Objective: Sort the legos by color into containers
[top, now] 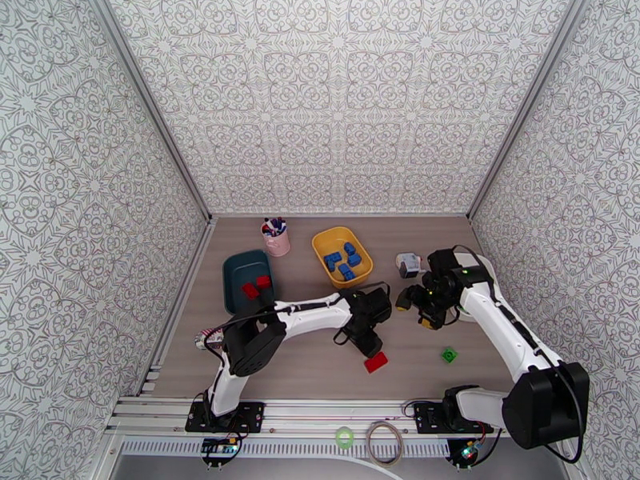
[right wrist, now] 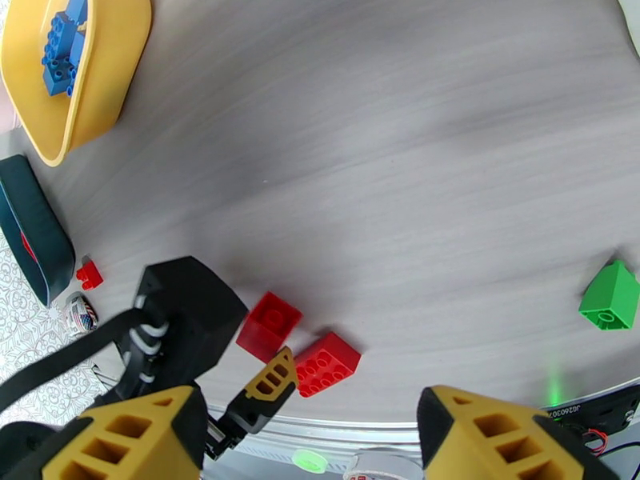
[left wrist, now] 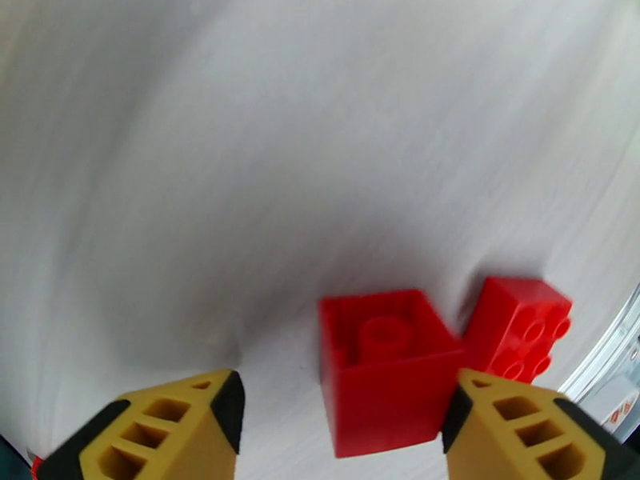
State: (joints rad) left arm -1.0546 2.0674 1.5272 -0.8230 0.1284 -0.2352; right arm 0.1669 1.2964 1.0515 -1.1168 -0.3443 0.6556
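I see my left jaws standing apart, one yellow-and-black tip to either side of a red square lego (left wrist: 384, 370). It lies on its side on the pale tabletop (left wrist: 280, 154), hollow underside facing sideways. The right tip sits at that lego's edge; the left tip is clear of it. A second red lego (left wrist: 520, 330), studs showing, leans just right of it.

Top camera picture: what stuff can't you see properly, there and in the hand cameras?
Top view: the left gripper hides a second brick beside the red lego.
Top view: the small grey-white object is too small to identify.
Right wrist view: the white tray is cut off by the corner; the teal tray by the left edge.
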